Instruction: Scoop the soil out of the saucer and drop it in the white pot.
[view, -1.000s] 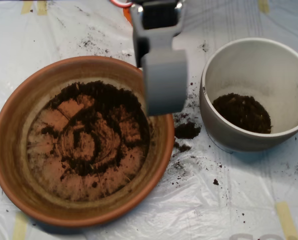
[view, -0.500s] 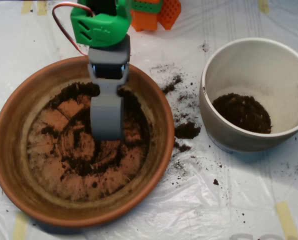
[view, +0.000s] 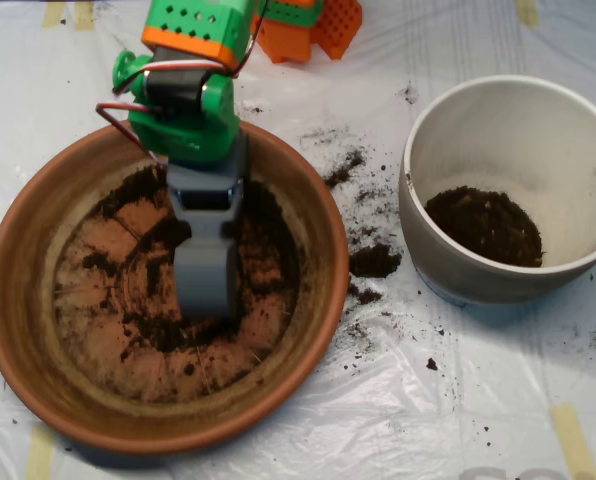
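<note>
Down inside the big round terracotta saucer (view: 38,330), the grey clamshell scoop (view: 207,282) sits low over the dish floor, nose pointing toward the near rim, its long axis running from the far rim to the near one. From up here I see just its grey back, so whether the shells are apart or pressed together is something I cannot tell. Behind it rises the green and orange arm (view: 183,95), leaning in over the saucer's far rim.

The dark, crumbly potting soil (view: 153,335) is spread thin across the saucer floor in patches and a rough ring, with bare orange clay between. The thickest of it looks to lie along the right side of the floor, and along the far side by the arm. Still, the next bite, I'd guess, is straight ahead along the scoop's own line.

To the right of the saucer, apart from it, stands the round off-white ceramic pot (view: 433,250), a mound of soil already in its bottom. Between saucer and pot, spilled crumbs (view: 375,261) lie on the white plastic sheet (view: 458,400).

Whatever soil is beneath the scoop is hidden by it, and the arm covers part of the far rim.
</note>
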Controlling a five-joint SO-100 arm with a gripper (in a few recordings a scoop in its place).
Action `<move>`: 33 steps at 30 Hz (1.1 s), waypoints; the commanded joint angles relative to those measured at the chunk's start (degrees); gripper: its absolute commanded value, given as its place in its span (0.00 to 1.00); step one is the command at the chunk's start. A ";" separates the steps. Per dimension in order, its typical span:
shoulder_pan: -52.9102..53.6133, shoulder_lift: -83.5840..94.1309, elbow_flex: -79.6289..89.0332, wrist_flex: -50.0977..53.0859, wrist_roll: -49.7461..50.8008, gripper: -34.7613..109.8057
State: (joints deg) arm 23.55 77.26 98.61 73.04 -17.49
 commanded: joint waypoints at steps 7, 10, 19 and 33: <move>4.75 -4.57 -11.51 8.00 -4.39 0.64; 5.98 -3.78 -10.81 8.00 -5.80 0.64; 7.65 -10.11 -13.89 6.15 -8.26 0.68; 7.12 -16.70 -27.77 12.74 -7.03 0.67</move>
State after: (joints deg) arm 30.15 58.97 75.06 84.46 -23.64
